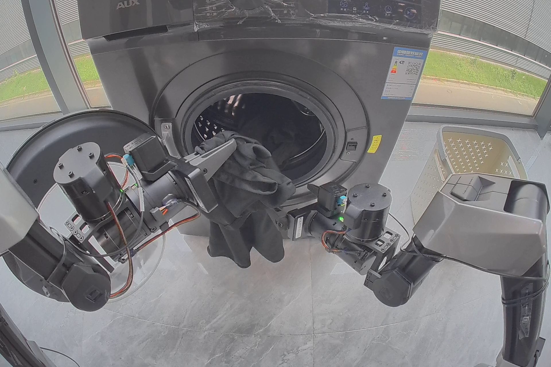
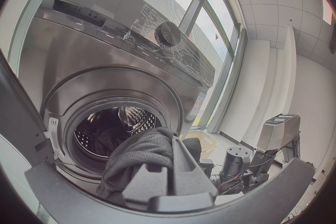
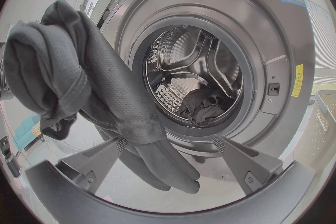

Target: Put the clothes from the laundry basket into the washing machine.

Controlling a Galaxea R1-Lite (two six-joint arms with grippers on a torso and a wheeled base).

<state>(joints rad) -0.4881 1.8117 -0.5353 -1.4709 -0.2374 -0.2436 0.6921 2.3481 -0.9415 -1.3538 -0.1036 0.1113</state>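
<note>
The washing machine [image 1: 367,93] stands straight ahead with its round door [image 1: 86,127] swung open to the left. My left gripper [image 1: 227,151] is shut on a dark grey mesh garment [image 1: 252,196] right at the drum opening; the cloth hangs down below the rim. The left wrist view shows this gripper [image 2: 171,168] clamped on the bunched garment [image 2: 140,154]. My right gripper [image 3: 168,144] is low in front of the drum, open, and the garment [image 3: 105,77] drapes past one of its fingers [image 3: 119,147]. Another dark garment [image 3: 201,105] lies inside the drum.
The white laundry basket [image 1: 476,153] stands on the floor to the right of the machine, and the part I see holds nothing. Grey tiled floor [image 1: 258,305] spreads in front. Windows run behind the machine.
</note>
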